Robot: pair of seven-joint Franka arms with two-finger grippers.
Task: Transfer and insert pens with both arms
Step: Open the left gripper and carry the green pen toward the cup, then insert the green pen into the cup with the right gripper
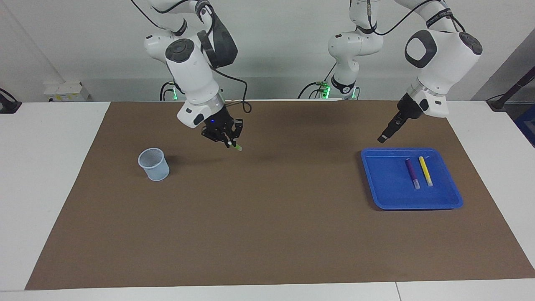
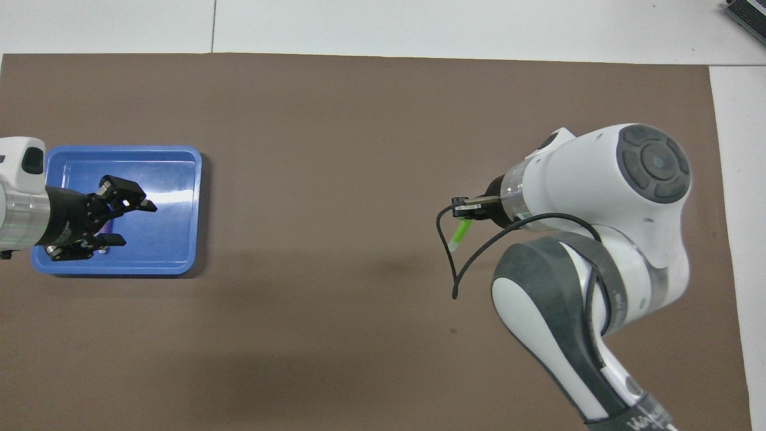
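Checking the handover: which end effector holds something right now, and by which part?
Right end effector grips the green pen by its upper end; the tip hangs below. Left end effector, open over the blue tray, holds nothing.

Only a partial word, perhaps "WANDE", on the right arm (image 2: 649, 415)

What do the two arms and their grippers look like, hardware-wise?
Both arms are white jointed shells with dark grey joint covers and a silver ring at the wrist. Black cables run along them; one loops loose beside the right gripper. Both grippers are black two-finger units of linked bars; the left gripper shows pale pads on its fingertips. Green lights glow at both bases.
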